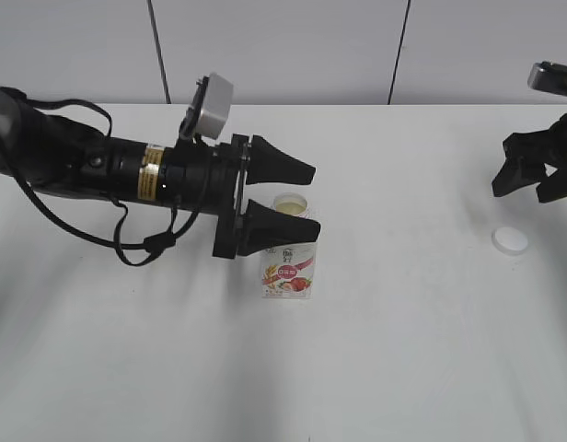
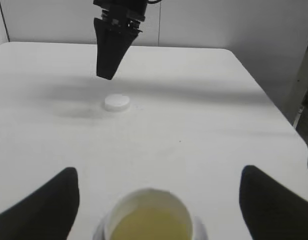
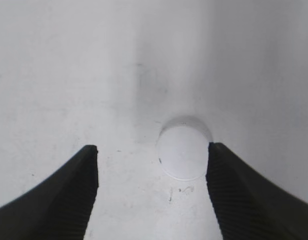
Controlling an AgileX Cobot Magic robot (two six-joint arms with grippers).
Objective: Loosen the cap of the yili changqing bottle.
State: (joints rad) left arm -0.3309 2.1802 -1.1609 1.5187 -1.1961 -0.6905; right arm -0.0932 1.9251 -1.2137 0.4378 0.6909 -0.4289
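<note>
The yili changqing bottle (image 1: 290, 262) stands upright mid-table, white with a pink-red fruit label. Its mouth is open and shows yellowish liquid (image 2: 148, 220). My left gripper (image 1: 306, 198) is open, its fingers spread on either side of the bottle's neck, apart from it (image 2: 156, 200). The cap (image 1: 510, 240) lies flat on the table at the right, off the bottle; it also shows in the left wrist view (image 2: 117, 102) and the right wrist view (image 3: 184, 151). My right gripper (image 3: 153, 165) is open and empty, hovering above the cap, which sits by its right finger.
The white table (image 1: 403, 350) reaches to a grey panelled wall at the back. The table's far right edge shows in the left wrist view (image 2: 274, 105).
</note>
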